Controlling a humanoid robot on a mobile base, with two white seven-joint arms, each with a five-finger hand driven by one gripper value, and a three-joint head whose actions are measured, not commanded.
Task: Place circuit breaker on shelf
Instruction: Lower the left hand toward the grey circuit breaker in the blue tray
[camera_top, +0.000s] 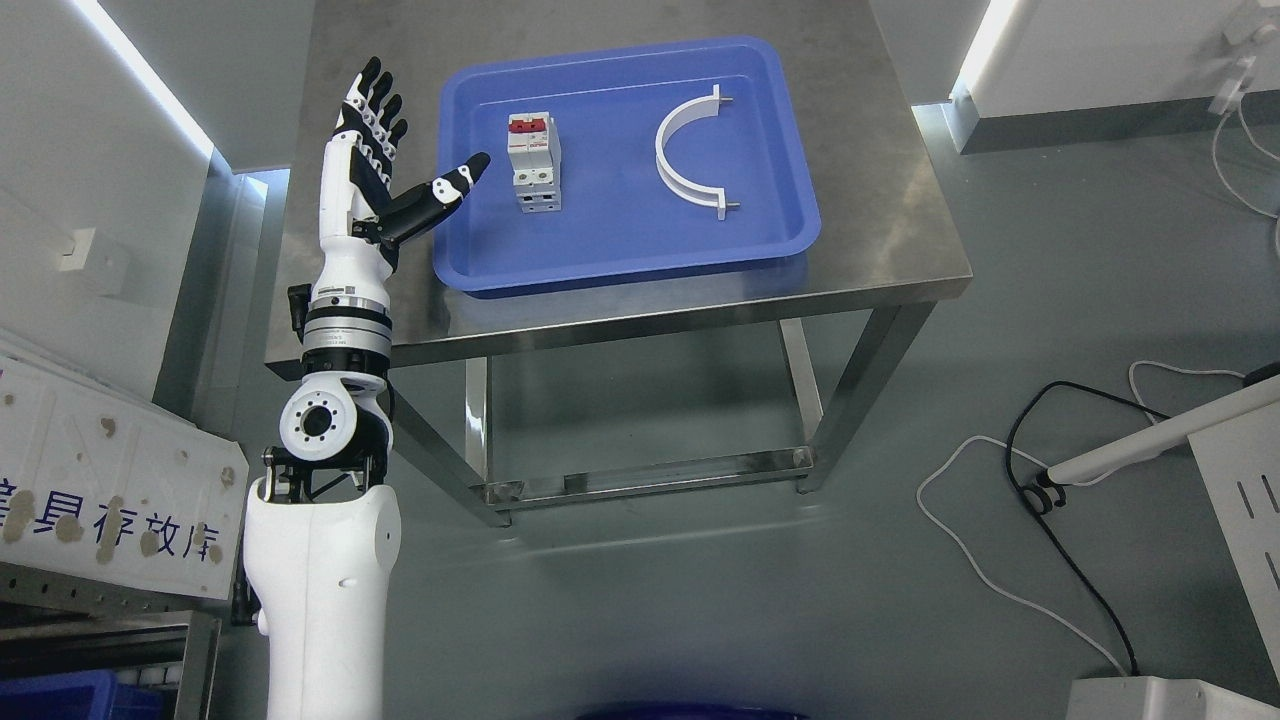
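Left hand (385, 165) spread, holding nothing, beside blue tray (620, 250) on counter (880, 220); circuit breaker (533, 163) and white curved bracket (685, 150) lie inside, apart.

The worktop (880, 150) far edge is cut off by the top of the picture. The left arm (325, 560) is cut off at the bottom edge, so its shoulder is not visible. The printed sign (110, 500) at lower left is cut by the left edge and partly blotched; its text is incomplete. The blue bin (70, 695) below it shows only a corner. Markings on the circuit breaker (533, 162) are too small to read. The white cabinet (1245, 520) runs off the right edge.
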